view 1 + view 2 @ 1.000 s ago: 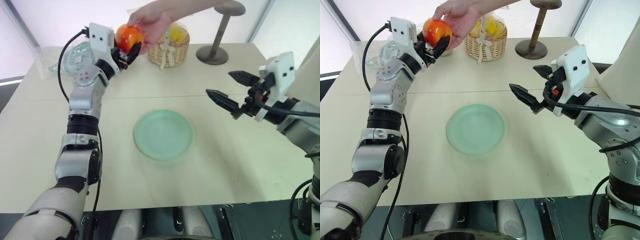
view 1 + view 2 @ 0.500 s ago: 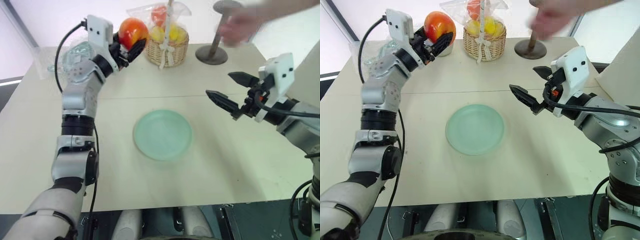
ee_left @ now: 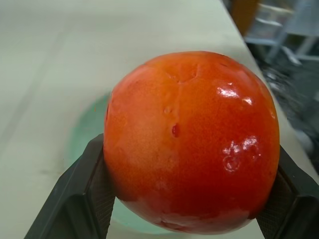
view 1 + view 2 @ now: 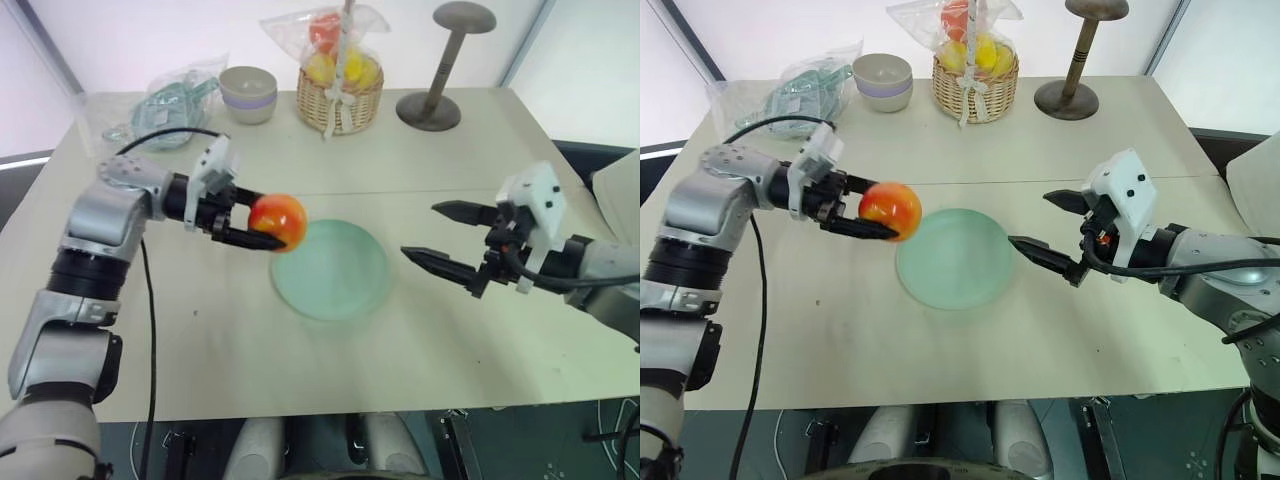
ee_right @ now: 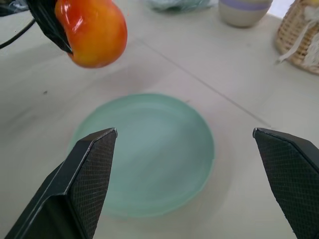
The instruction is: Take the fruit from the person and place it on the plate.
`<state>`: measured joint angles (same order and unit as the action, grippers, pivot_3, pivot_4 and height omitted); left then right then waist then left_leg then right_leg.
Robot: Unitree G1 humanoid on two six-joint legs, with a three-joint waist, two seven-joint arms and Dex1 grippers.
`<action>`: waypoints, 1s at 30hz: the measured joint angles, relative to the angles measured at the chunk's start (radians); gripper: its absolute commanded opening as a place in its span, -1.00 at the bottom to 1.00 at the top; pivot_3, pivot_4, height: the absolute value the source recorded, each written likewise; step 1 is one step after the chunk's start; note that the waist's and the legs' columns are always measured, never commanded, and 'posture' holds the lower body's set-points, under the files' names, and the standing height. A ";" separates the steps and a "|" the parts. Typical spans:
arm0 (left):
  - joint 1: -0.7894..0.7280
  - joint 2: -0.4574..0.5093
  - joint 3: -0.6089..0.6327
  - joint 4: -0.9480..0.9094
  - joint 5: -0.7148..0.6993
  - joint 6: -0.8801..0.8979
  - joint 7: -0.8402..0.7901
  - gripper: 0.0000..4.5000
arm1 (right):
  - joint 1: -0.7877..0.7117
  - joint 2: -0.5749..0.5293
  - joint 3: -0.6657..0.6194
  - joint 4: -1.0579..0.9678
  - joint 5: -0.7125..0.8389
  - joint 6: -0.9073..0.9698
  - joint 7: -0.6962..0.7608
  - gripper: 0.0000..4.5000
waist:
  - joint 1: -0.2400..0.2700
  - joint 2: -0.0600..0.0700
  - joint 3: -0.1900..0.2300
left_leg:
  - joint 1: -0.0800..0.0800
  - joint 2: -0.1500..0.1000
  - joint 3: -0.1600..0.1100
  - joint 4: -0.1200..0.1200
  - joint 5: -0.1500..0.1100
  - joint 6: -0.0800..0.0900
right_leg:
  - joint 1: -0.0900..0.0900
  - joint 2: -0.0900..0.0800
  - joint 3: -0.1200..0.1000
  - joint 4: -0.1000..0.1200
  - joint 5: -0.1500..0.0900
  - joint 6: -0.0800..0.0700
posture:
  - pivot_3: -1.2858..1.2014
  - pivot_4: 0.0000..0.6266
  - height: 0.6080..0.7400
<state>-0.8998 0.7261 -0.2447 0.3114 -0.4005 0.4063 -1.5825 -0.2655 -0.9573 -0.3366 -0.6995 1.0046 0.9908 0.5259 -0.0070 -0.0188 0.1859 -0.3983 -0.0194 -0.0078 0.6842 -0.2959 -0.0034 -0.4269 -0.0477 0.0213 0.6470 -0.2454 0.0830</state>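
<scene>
The fruit (image 4: 277, 219), glossy orange-red, sits clamped between the black fingers of the left gripper (image 4: 258, 222), held in the air just over the plate's (image 4: 335, 272) left edge at the table's (image 4: 470, 150) middle. The right gripper (image 4: 448, 238), jaws spread wide, hovers beside the plate's opposite rim.

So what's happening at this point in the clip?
The left gripper is shut on the fruit, holding it in the air by the left edge of the plate; it is not yet set down. The right gripper hangs open and empty on the plate's other side.
</scene>
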 measured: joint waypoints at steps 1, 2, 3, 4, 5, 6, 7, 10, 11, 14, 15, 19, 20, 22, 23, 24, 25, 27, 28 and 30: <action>-0.014 0.000 -0.033 0.013 0.000 -0.023 -0.011 0.32 | 0.012 -0.011 0.004 -0.003 -0.001 0.000 0.011 1.00 | 0.000 0.000 0.000 | 0.000 0.000 0.000 0.000 0.000 0.000 | 0.000 0.000 0.000 0.000 0.000 0.000 | 0.03 -0.52 1.00; -0.028 -0.001 -0.065 0.031 0.000 -0.049 -0.018 0.32 | 0.020 -0.014 0.013 -0.006 -0.002 -0.001 0.022 1.00 | -0.002 0.000 0.000 | 0.000 0.000 0.000 0.000 0.000 0.000 | 0.000 0.000 0.000 0.000 0.000 0.000 | 0.03 -0.52 1.00; -0.045 -0.002 -0.094 0.053 0.000 -0.073 -0.023 0.32 | 0.031 -0.015 0.020 -0.009 -0.006 -0.002 0.032 1.00 | -0.002 0.000 0.000 | 0.000 0.000 0.000 0.000 0.000 0.000 | 0.000 0.000 0.000 0.000 0.000 0.000 | 0.03 -0.52 1.00; -0.056 -0.004 -0.107 0.073 -0.001 -0.093 -0.026 0.32 | 0.036 -0.017 0.026 -0.014 -0.010 -0.003 0.038 1.00 | -0.004 0.000 0.000 | 0.000 0.000 0.000 0.000 0.000 0.000 | 0.000 0.000 0.000 0.000 0.000 0.000 | 0.03 -0.52 1.00; -0.063 -0.005 -0.118 0.086 -0.002 -0.105 -0.026 0.32 | 0.038 -0.018 0.028 -0.016 -0.011 -0.004 0.040 1.00 | -0.006 0.000 0.000 | 0.000 0.000 0.000 0.000 0.000 0.000 | -0.001 0.000 0.000 0.000 0.000 0.000 | 0.03 -0.52 1.00; -0.076 -0.007 -0.132 0.105 -0.003 -0.120 -0.027 0.32 | 0.042 -0.021 0.029 -0.020 -0.011 -0.004 0.042 1.00 | -0.006 0.000 0.000 | 0.000 0.001 0.000 0.000 0.000 0.000 | -0.001 0.000 0.000 0.000 0.000 0.000 | 0.03 -0.52 1.00; -0.082 -0.008 -0.135 0.118 -0.005 -0.133 -0.027 0.32 | 0.046 -0.022 0.032 -0.024 -0.011 -0.004 0.044 1.00 | -0.007 0.000 0.000 | 0.000 0.001 0.000 0.000 0.000 0.000 | -0.001 0.000 0.000 0.000 0.000 0.000 | 0.03 -0.52 1.00; -0.102 -0.028 -0.136 0.178 0.006 -0.198 -0.028 0.32 | 0.063 -0.022 0.038 -0.028 -0.018 -0.005 0.044 1.00 | -0.004 0.000 0.000 | 0.000 0.001 0.000 0.000 0.000 0.000 | -0.001 0.000 0.000 0.000 0.000 0.000 | 0.03 -0.52 1.00; -0.108 -0.047 -0.134 0.203 0.025 -0.229 -0.027 0.32 | 0.069 -0.022 0.038 -0.029 -0.021 -0.006 0.043 1.00 | -0.003 0.000 0.000 | 0.000 0.000 0.000 0.000 0.000 0.000 | -0.001 0.000 0.000 0.001 0.000 0.000 | 0.03 -0.52 1.00; -0.117 -0.127 -0.132 0.282 0.102 -0.336 -0.005 0.32 | 0.081 -0.022 0.042 -0.040 -0.029 -0.009 0.042 1.00 | 0.005 0.000 0.000 | -0.001 0.000 0.000 0.000 0.000 0.000 | -0.001 0.001 0.000 0.000 0.000 0.000 | 0.03 -0.52 1.00; -0.119 -0.160 -0.131 0.314 0.130 -0.373 0.014 0.32 | 0.085 -0.022 0.043 -0.042 -0.031 -0.010 0.039 1.00 | 0.007 0.000 0.000 | -0.001 -0.001 0.000 0.001 0.000 0.000 | -0.001 0.001 0.000 0.000 0.000 0.000 | 0.03 -0.52 1.00; -0.115 -0.257 -0.131 0.397 0.213 -0.516 0.062 0.32 | 0.095 -0.019 0.045 -0.044 -0.039 -0.014 0.029 1.00 | 0.013 0.000 0.000 | -0.003 0.000 0.000 0.001 0.000 0.001 | -0.002 0.001 0.000 0.000 0.000 0.000 | 0.03 -0.52 1.00; -0.113 -0.270 -0.130 0.411 0.226 -0.548 0.068 0.32 | 0.097 -0.019 0.045 -0.044 -0.039 -0.014 0.028 1.00 | 0.013 0.000 0.000 | -0.003 0.000 0.000 0.001 0.000 0.001 | -0.002 0.001 0.000 0.000 0.000 0.000 | 0.03 -0.52 1.00; -0.102 -0.292 -0.127 0.437 0.248 -0.595 0.082 0.32 | 0.100 -0.019 0.045 -0.045 -0.038 -0.014 0.022 1.00 | 0.013 0.000 0.000 | -0.003 0.000 0.000 0.000 0.000 0.001 | -0.003 0.000 0.000 0.000 0.000 0.000 | 0.03 -0.52 1.00; -0.093 -0.303 -0.126 0.449 0.258 -0.612 0.086 0.32 | 0.102 -0.019 0.044 -0.046 -0.038 -0.014 0.019 1.00 | 0.014 0.000 0.000 | -0.003 0.000 0.000 0.000 0.000 0.001 | -0.003 0.000 0.000 0.000 0.000 0.000 | 0.03 -0.52 1.00; -0.087 -0.309 -0.126 0.461 0.265 -0.623 0.087 0.54 | 0.103 -0.019 0.044 -0.046 -0.038 -0.014 0.016 1.00 | 0.014 0.000 0.000 | -0.003 0.000 0.000 0.000 0.000 0.001 | -0.003 0.001 0.000 0.000 0.000 0.000 | 0.03 -0.52 1.00; -0.082 -0.316 -0.126 0.473 0.273 -0.634 0.090 0.78 | 0.106 -0.019 0.042 -0.048 -0.037 -0.014 0.012 1.00 | 0.015 0.000 0.000 | -0.003 0.000 0.000 0.001 0.000 0.001 | -0.003 0.001 0.000 0.000 0.000 0.000 | 0.03 -0.52 1.00; -0.080 -0.324 -0.124 0.484 0.285 -0.656 0.093 0.97 | 0.109 -0.019 0.040 -0.054 -0.035 -0.014 0.008 1.00 | 0.018 0.000 0.000 | -0.003 0.000 0.000 0.001 0.000 0.001 | -0.002 0.001 0.000 0.000 0.000 0.000 | 0.03 -0.52 1.00; -0.080 -0.328 -0.121 0.487 0.290 -0.665 0.095 0.97 | 0.109 -0.019 0.038 -0.056 -0.032 -0.014 0.007 1.00 | 0.018 0.000 0.000 | -0.003 0.000 0.000 0.001 0.000 0.001 | -0.002 0.001 0.000 0.000 0.000 0.001 | 0.03 -0.52 1.00; -0.080 -0.337 -0.117 0.502 0.295 -0.677 0.103 0.97 | 0.110 -0.019 0.036 -0.061 -0.026 -0.014 0.002 1.00 | 0.019 0.000 0.000 | -0.003 0.000 0.000 0.001 0.000 0.001 | -0.002 0.001 0.000 0.000 0.000 0.001 | 0.03 -0.52 1.00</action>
<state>-0.9802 0.3890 -0.3614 0.8130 -0.1053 -0.2709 -1.4798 -0.1556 -0.9766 -0.3002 -0.7605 0.9785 0.9765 0.5279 0.0118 -0.0192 0.1861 -0.4011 -0.0193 -0.0080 0.6847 -0.2963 -0.0026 -0.4293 -0.0467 0.0211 0.6473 -0.2452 0.0835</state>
